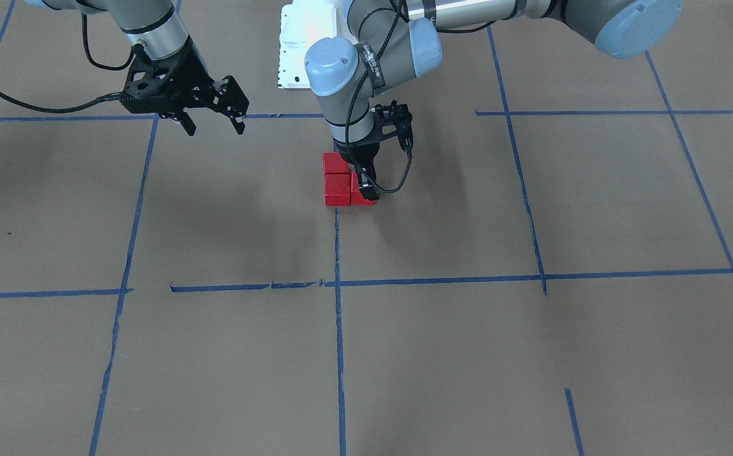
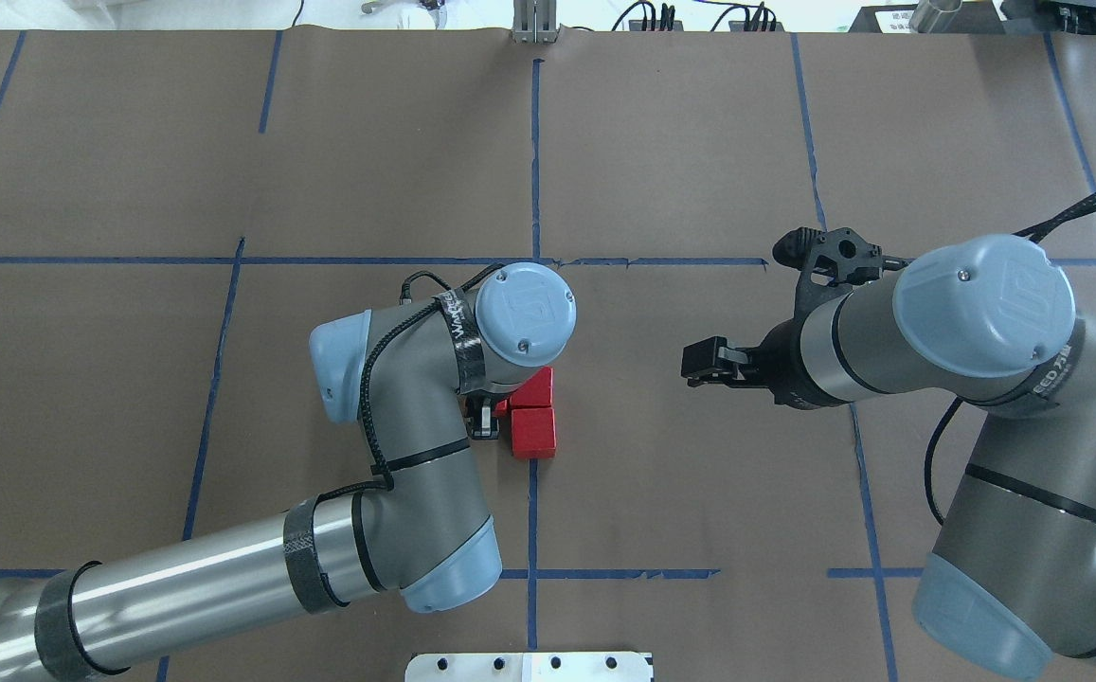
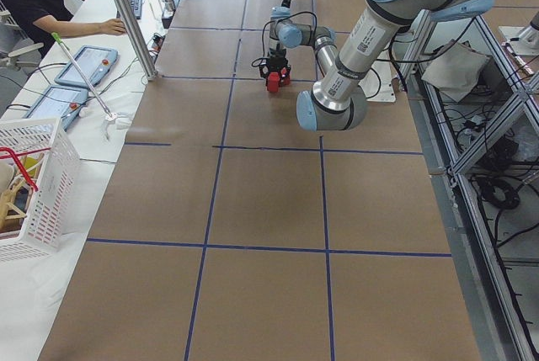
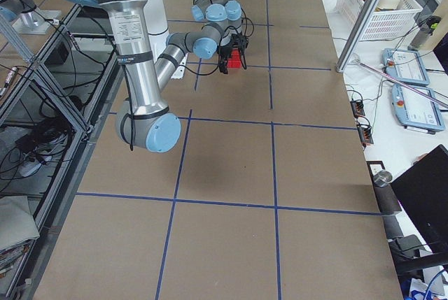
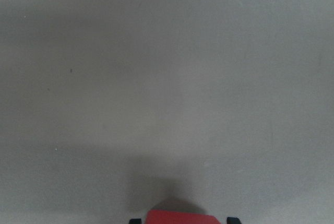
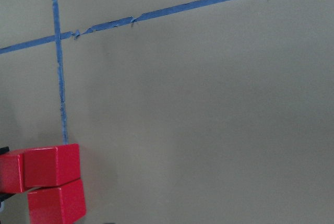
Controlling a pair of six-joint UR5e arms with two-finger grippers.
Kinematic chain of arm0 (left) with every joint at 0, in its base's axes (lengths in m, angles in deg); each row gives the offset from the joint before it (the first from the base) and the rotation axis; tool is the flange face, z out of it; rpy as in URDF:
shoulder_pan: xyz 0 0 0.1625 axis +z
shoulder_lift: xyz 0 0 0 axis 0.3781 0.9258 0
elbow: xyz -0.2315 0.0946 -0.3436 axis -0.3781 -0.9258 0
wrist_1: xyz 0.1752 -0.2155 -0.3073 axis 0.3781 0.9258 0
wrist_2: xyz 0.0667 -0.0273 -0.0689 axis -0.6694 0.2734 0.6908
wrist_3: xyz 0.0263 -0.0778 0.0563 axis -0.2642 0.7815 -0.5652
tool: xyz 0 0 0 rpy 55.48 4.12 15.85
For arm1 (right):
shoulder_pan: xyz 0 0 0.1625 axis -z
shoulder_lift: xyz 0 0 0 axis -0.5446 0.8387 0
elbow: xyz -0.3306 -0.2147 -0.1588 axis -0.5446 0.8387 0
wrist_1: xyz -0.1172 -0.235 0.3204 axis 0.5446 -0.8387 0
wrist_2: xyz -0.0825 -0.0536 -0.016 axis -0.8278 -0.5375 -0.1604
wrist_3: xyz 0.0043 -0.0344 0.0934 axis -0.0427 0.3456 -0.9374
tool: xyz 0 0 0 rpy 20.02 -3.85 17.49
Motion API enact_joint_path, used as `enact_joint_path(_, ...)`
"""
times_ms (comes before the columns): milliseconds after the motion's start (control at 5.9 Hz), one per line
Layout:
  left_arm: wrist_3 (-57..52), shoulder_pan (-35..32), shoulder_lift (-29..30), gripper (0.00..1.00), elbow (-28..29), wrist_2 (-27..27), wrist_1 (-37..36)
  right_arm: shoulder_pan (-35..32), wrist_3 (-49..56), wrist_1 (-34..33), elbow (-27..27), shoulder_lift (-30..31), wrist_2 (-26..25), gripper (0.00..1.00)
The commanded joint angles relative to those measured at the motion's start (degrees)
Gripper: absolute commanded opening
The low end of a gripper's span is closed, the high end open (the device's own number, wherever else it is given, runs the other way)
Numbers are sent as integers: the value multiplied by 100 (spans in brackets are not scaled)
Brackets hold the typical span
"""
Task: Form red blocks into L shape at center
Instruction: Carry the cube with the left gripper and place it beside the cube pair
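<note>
Three red blocks sit together in an L on the center (image 1: 417, 215) of the brown paper, at the end of a blue tape line. Two of them (image 1: 336, 163) (image 1: 337, 189) form a column. The third (image 1: 358, 197) lies beside the column's end, with my left gripper (image 1: 366, 183) down over it. In the left wrist view this block (image 5: 180, 217) fills the space between the fingertips (image 5: 135, 220), which are partly open around it. My right gripper (image 1: 211, 120) hangs open and empty, off to one side. From overhead, the left wrist hides much of the blocks (image 2: 534, 431).
A white plate (image 1: 303, 50) lies at the robot's base edge of the table. Blue tape lines (image 2: 533, 170) grid the brown paper. In the exterior left view a person sits beside the table at the far left, and a white basket (image 3: 34, 184) stands near them.
</note>
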Motion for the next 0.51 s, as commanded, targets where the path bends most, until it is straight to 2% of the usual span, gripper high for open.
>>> enact_joint_path(0, -13, -25, -10, 100, -13, -8, 3, 0, 0, 0, 0, -5, 7, 100)
enact_joint_path(339, -56, -34, 16, 100, -162, -8, 3, 0, 0, 0, 0, -5, 7, 100)
